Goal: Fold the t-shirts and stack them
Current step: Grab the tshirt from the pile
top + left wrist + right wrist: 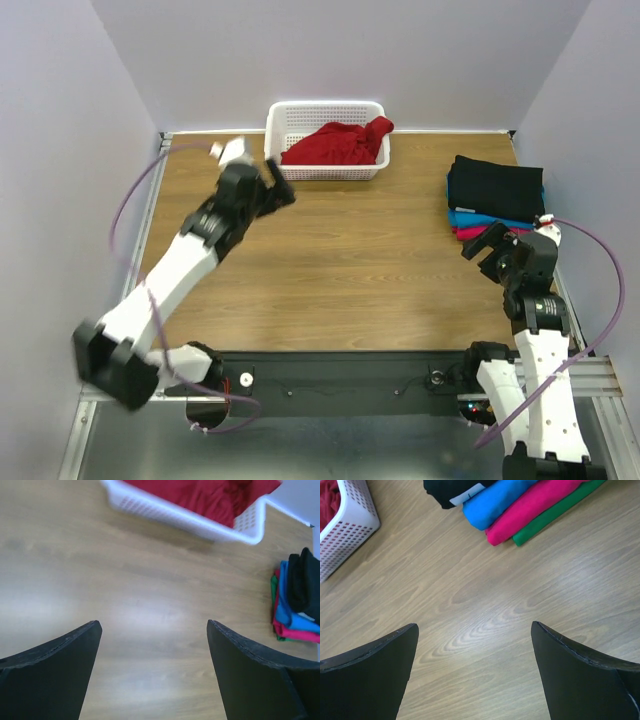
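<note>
Both our grippers stand with jaws wide apart, gripping nothing: the left gripper (152,625) above the wooden table (100,580) near the white basket (165,515) holding the crumpled dark red t-shirt (210,495), the right gripper (475,627) near the folded stack (535,505), black topmost.

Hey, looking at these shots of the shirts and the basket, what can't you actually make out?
Red shirt: top view, basket walls hide its lower part; anything beneath it unseen.
Folded stack: top view, black shirt covers the lower ones; wrist views cut it at an edge.
White label: right wrist view, print too small.
</note>
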